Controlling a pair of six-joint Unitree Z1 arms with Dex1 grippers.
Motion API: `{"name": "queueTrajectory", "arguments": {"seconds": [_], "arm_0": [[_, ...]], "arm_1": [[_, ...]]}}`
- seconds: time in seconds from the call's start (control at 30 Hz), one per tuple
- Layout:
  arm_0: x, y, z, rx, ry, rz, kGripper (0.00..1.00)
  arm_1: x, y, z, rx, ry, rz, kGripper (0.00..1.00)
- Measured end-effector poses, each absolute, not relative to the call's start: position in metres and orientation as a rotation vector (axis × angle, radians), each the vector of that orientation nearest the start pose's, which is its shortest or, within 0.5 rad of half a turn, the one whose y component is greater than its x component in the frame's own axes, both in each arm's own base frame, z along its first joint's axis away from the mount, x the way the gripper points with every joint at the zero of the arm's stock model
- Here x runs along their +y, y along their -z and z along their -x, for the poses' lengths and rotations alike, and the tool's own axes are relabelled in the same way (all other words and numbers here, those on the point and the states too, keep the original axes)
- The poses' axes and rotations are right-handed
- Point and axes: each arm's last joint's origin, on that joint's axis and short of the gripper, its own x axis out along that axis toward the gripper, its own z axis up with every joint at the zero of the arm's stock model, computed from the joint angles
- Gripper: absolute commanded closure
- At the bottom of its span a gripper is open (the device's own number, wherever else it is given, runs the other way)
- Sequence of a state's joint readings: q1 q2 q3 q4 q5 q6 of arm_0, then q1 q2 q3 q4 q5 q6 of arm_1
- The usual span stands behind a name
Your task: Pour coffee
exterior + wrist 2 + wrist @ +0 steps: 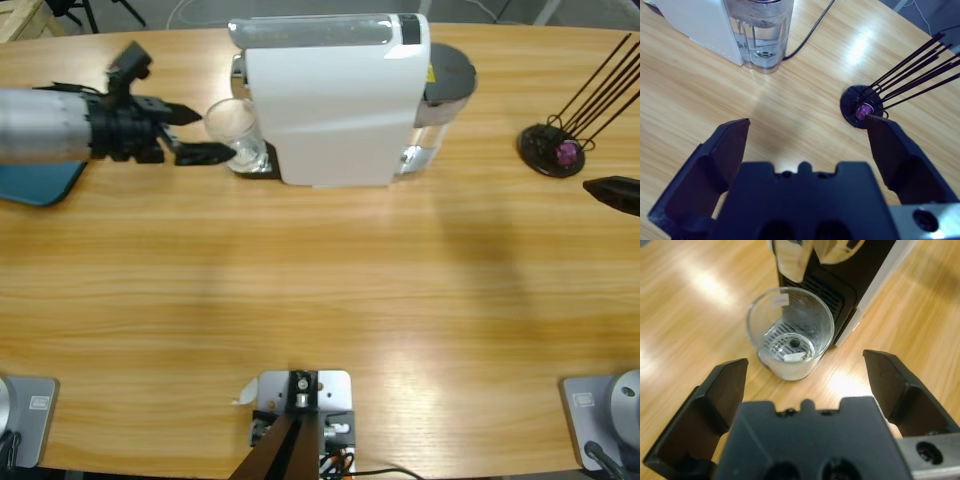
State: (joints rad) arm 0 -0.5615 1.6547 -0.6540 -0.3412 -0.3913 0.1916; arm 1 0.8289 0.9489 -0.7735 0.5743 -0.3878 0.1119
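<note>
Left gripper [805, 372] wide apart, just short of glass cup [790, 335] at white coffee machine [335, 100]. Right gripper [807, 132] wide too, near purple capsule [863, 111].

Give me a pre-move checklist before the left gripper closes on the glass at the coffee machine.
1. Left gripper open wide enough for the glass: ok.
2. Glass between the jaws: not ok in the left wrist view, it stands ahead of the tips.
3. Glass upright on the drip tray: ok.
4. Coffee in the glass: cannot tell; the bottom looks nearly clear.
5. Right gripper out of the way, open near the capsule rack: ok.
6. Coffee machine clear of the approach: ok.
</note>
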Motion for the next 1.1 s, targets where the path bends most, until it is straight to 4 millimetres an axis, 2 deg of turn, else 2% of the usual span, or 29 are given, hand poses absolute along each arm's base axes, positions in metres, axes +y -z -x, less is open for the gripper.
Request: {"name": "queueTrajectory", "arguments": {"seconds": [0.13,0.23,0.27,0.33,0.37,0.4,0.43,0.6,0.67,0.73,0.9,1.1], "arm_0": [[-0.147,-0.259,-0.209,0.571,0.92,-0.22,0.029],[-0.124,-0.29,-0.174,0.536,0.892,-0.191,0.06],[-0.116,-0.301,-0.161,0.52,0.887,-0.18,0.078],[-0.099,-0.321,-0.134,0.507,0.862,-0.167,0.078],[-0.091,-0.328,-0.124,0.512,0.842,-0.167,0.078],[-0.085,-0.333,-0.115,0.531,0.821,-0.162,0.078],[-0.08,-0.336,-0.108,0.549,0.803,-0.153,0.075],[-0.068,-0.345,-0.093,0.601,0.727,-0.103,0.098],[-0.065,-0.345,-0.091,0.628,0.688,-0.105,0.159],[-0.061,-0.345,-0.091,0.647,0.631,-0.123,0.161],[-0.057,-0.342,-0.094,0.674,0.518,-0.144,0.162],[-0.07,-0.325,-0.116,0.742,0.488,-0.111,0.163]], "arm_1": [[0.065,-0.327,-0.085,0.641,-0.387,0.325,0.0],[0.066,-0.327,-0.084,0.648,-0.412,0.323,0.01],[0.067,-0.327,-0.084,0.652,-0.431,0.321,0.079],[0.069,-0.33,-0.083,0.657,-0.473,0.308,0.403],[0.072,-0.334,-0.084,0.657,-0.492,0.299,0.609],[0.074,-0.34,-0.085,0.655,-0.511,0.289,0.936],[0.078,-0.348,-0.088,0.653,-0.528,0.28,1.0],[0.11,-0.408,-0.117,0.608,-0.557,0.237,1.0],[0.124,-0.425,-0.135,0.613,-0.537,0.231,1.0],[0.139,-0.436,-0.154,0.628,-0.519,0.229,1.0],[0.176,-0.442,-0.199,0.672,-0.511,0.258,1.0],[0.189,-0.433,-0.239,0.727,-0.496,0.279,1.0]]}}
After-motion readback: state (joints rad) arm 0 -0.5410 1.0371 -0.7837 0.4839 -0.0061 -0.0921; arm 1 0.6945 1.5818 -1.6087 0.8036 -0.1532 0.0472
